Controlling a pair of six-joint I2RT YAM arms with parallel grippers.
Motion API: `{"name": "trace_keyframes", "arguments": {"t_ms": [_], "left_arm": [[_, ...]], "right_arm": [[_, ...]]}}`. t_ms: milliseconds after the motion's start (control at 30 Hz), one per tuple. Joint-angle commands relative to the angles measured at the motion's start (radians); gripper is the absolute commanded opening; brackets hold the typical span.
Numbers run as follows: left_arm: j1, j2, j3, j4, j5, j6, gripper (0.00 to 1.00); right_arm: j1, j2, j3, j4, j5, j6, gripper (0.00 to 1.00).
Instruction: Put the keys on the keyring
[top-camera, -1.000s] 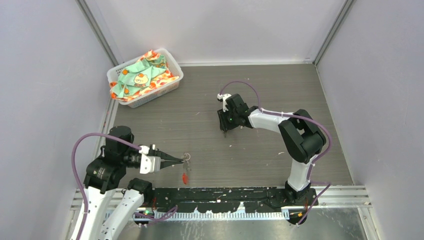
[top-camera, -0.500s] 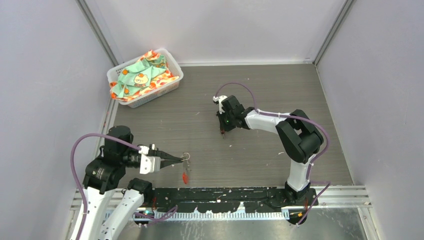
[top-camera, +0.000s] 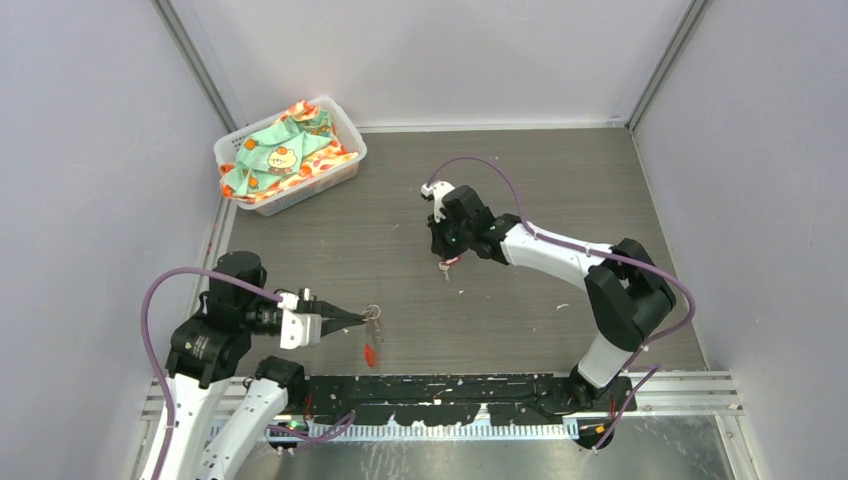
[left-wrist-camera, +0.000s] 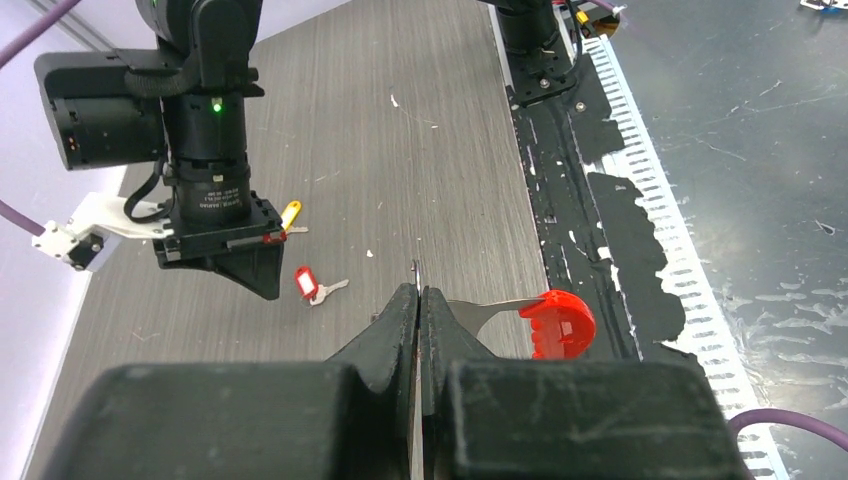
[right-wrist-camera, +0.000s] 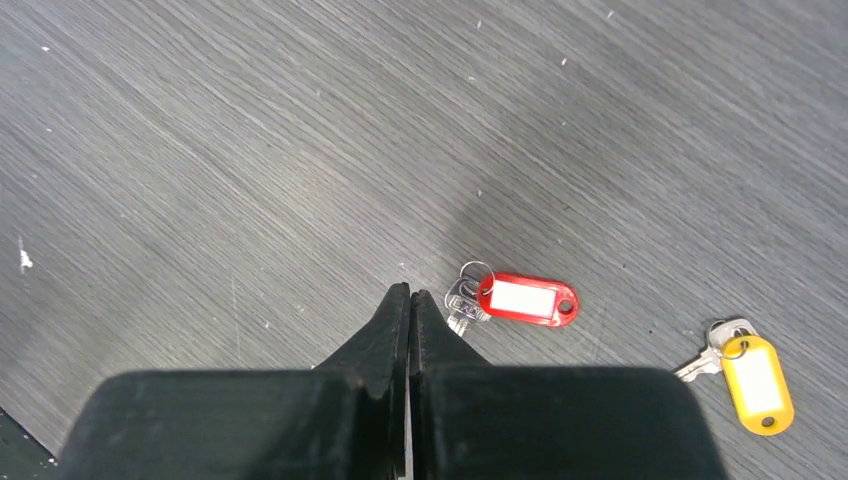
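My left gripper (top-camera: 362, 318) (left-wrist-camera: 418, 290) is shut on the keyring's thin metal edge (left-wrist-camera: 417, 272). The keyring (top-camera: 373, 314) hangs from it at the near left, its red crescent (left-wrist-camera: 557, 322) (top-camera: 370, 353) dangling below. The red-tagged key (right-wrist-camera: 525, 298) (top-camera: 447, 264) (left-wrist-camera: 306, 283) lies flat on the table. My right gripper (right-wrist-camera: 409, 292) (top-camera: 443, 248) is shut just left of that key with nothing between its fingers. Its right finger hides the key's blade. The yellow-tagged key (right-wrist-camera: 755, 370) (left-wrist-camera: 289, 213) lies further right.
A white basket (top-camera: 232, 143) holding patterned cloth stands at the far left corner. A black strip (top-camera: 450, 390) and a metal rail run along the table's near edge. Grey walls close in the sides and back.
The right gripper has shut and shifted slightly left and away, leaving the red-tagged key showing on the table by its tips. The left arm and keyring have not moved.
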Motion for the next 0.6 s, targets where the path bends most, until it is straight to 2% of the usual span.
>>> {"name": "trace_keyframes", "arguments": {"t_ms": [0, 67, 100, 133, 200, 333, 567], "left_arm": [[-0.002, 0.006, 0.026, 0.022, 0.008, 0.013, 0.00], [-0.002, 0.005, 0.027, 0.022, 0.006, 0.013, 0.00], [-0.002, 0.004, 0.027, 0.022, 0.005, 0.013, 0.00], [-0.002, 0.002, 0.027, 0.022, 0.002, 0.011, 0.00], [-0.002, -0.003, 0.027, 0.022, -0.004, 0.011, 0.00], [-0.002, -0.004, 0.027, 0.022, -0.006, 0.012, 0.00], [-0.002, 0.000, 0.029, 0.020, -0.004, 0.012, 0.00]], "right_arm": [[0.003, -0.045, -0.023, 0.022, 0.026, -0.002, 0.03], [0.003, -0.021, -0.003, -0.001, 0.067, -0.007, 0.32], [0.004, -0.012, 0.009, -0.010, 0.114, -0.008, 0.42], [0.009, -0.006, 0.017, -0.011, 0.127, -0.006, 0.48], [0.031, 0.005, 0.042, -0.018, 0.191, 0.013, 0.52], [0.110, 0.096, 0.132, -0.106, 0.362, 0.069, 0.54], [0.180, 0.190, 0.179, -0.138, 0.527, 0.204, 0.55]]}}
